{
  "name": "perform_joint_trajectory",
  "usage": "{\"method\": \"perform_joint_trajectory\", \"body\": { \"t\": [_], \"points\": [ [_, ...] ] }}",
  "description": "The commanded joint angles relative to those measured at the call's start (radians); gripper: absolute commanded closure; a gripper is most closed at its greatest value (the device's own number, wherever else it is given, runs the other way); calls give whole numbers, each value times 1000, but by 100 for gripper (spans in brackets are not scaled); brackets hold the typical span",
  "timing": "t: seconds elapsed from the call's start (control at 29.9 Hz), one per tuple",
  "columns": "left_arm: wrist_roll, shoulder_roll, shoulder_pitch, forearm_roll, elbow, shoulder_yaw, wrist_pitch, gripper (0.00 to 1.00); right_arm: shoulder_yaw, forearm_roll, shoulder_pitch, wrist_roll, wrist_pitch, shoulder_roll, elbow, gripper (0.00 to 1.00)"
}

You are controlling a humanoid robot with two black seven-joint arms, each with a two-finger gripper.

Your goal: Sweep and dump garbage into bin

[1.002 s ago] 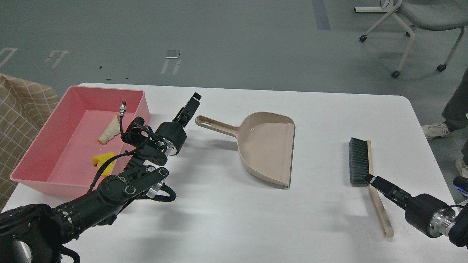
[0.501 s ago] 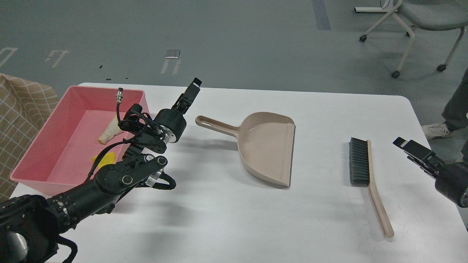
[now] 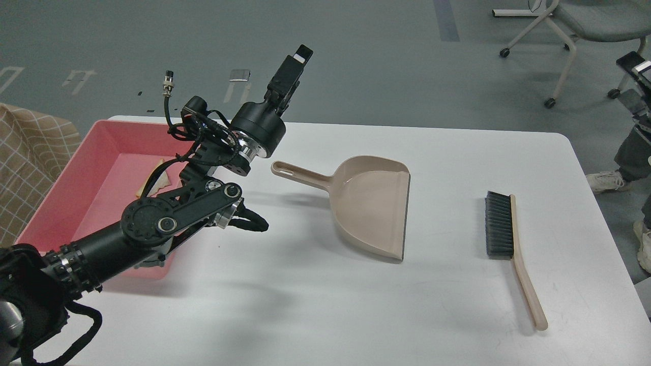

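The pink bin (image 3: 71, 175) stands at the table's left end. The white bread slice (image 3: 155, 179) lies inside it, partly hidden by my left arm. The yellow block is hidden behind that arm. My left gripper (image 3: 297, 58) is raised high above the table's far edge, up and left of the beige dustpan's handle (image 3: 297, 174), holding nothing. Its fingers overlap, so I cannot tell them apart. My right gripper (image 3: 631, 80) is at the top right edge, well above the table, open and empty. The empty dustpan (image 3: 374, 203) and the brush (image 3: 501, 223) lie on the table.
A wheeled chair (image 3: 585, 30) stands on the floor behind the table's right corner. A person's leg and shoe (image 3: 608, 180) are by the right edge. A checked cloth (image 3: 25, 152) lies left of the bin.
My left gripper has risen up and away from the dustpan handle. My right gripper has left the brush handle and moved up and to the right. The brush and dustpan stay put.
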Motion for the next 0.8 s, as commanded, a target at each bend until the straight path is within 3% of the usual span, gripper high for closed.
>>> {"method": "perform_joint_trajectory", "body": {
  "t": [0.0,0.07,0.17,0.27,0.33,0.4,0.53,0.7,0.77],
  "points": [
    [-3,1,-19,-28,-59,-44,-17,2,11,47,39,0,0,69,2,4],
    [-3,-3,-26,-54,-106,-106,-64,2,26,128,57,0,0,118,2,2],
    [-3,-33,-33,-133,-120,-253,-205,2,28,332,130,-1,0,167,-15,0],
    [-3,-38,-25,-189,-123,-325,-306,2,22,387,166,-3,0,204,-24,0],
    [-22,-44,-8,-250,-123,-394,-490,2,23,397,199,-7,0,289,-24,0],
    [-39,-93,35,-285,-123,-445,-568,2,22,397,210,-9,0,333,-24,0],
    [-32,-173,127,-289,-128,-538,-595,2,7,401,213,-22,0,397,-16,0],
    [-31,-176,228,-287,-172,-552,-681,2,-27,404,224,-93,0,410,-2,0],
    [-31,-176,253,-282,-189,-575,-682,2,-38,404,224,-98,0,410,-1,0]
  ]
}}
